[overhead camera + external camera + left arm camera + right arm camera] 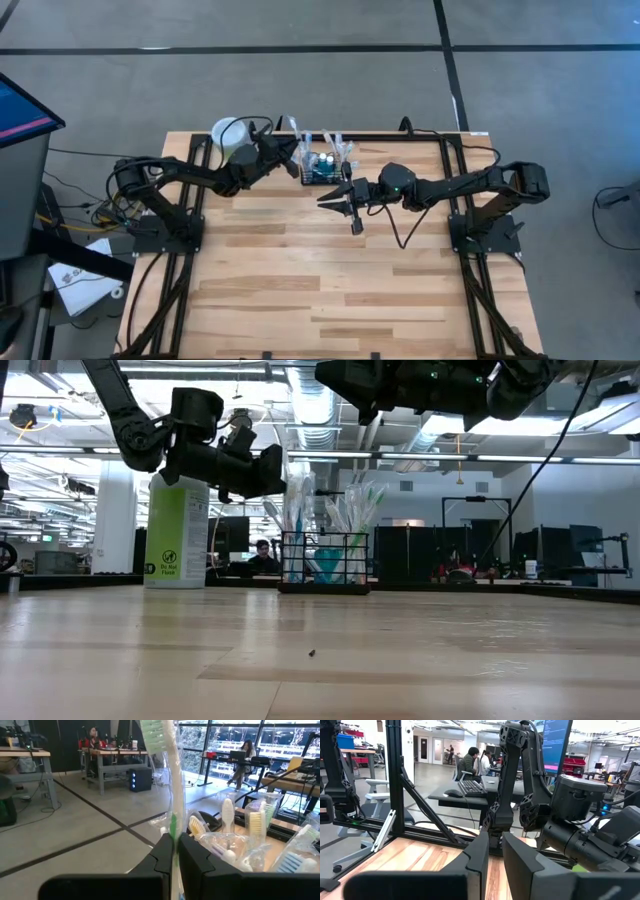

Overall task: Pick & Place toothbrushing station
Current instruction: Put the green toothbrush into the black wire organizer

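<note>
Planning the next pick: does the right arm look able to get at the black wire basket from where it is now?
Probably yes. The right claw hangs above bare table beside the wire basket, nothing between them. But the left claw, shut on a green toothbrush, crowds the basket's other side.

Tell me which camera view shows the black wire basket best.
The low view: the black wire basket stands side-on and whole on the table, with brushes sticking up from it. The high view shows it small from above, between the left pincer and the right pincer. The left wrist view shows only its contents; the right wrist view shows none of it.
</note>
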`<action>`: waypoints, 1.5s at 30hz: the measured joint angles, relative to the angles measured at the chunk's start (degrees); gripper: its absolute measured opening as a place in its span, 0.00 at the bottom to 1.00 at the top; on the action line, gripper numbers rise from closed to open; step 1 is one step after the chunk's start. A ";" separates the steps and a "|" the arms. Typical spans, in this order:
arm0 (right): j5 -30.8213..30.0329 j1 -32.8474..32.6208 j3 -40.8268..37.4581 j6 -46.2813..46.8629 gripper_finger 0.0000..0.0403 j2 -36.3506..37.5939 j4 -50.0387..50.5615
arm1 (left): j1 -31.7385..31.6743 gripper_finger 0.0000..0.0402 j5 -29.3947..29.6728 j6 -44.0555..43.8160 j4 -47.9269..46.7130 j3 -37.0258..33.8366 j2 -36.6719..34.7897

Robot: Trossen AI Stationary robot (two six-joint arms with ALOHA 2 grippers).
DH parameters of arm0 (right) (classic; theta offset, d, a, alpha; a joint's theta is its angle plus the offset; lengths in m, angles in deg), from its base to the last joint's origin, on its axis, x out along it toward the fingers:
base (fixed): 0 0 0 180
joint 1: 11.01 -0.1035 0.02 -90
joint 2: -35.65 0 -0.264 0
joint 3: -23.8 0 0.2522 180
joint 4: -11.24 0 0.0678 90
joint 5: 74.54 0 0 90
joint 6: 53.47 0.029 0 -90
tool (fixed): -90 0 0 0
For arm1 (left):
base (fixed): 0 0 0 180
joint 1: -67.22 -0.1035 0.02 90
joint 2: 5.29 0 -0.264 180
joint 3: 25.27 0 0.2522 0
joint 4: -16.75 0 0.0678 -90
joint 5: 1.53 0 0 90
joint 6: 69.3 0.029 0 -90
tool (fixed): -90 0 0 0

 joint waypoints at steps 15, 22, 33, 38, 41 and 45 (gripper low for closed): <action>0.00 0.00 0.00 -0.01 0.12 0.00 0.00 | 0.05 0.01 0.00 -1.45 -0.96 -1.66 0.00; 0.00 0.00 0.00 -0.92 0.12 0.00 -0.04 | 0.22 0.01 -0.04 -2.36 -0.63 -1.68 0.00; 0.00 0.00 0.00 -0.94 0.12 0.00 -0.20 | 0.24 0.01 -0.61 -2.54 -0.59 -1.70 0.00; 0.00 0.00 0.00 -0.94 0.12 0.00 -0.20 | 0.24 0.01 -1.49 -2.56 -0.59 -1.70 0.00; 0.00 0.00 0.00 -0.94 0.12 0.00 -0.12 | 0.24 0.02 -1.51 -2.56 -0.59 -1.70 0.00; 0.00 0.00 0.00 -0.94 0.12 0.01 -0.04 | 0.24 0.08 -1.51 -2.51 -0.59 -1.70 0.00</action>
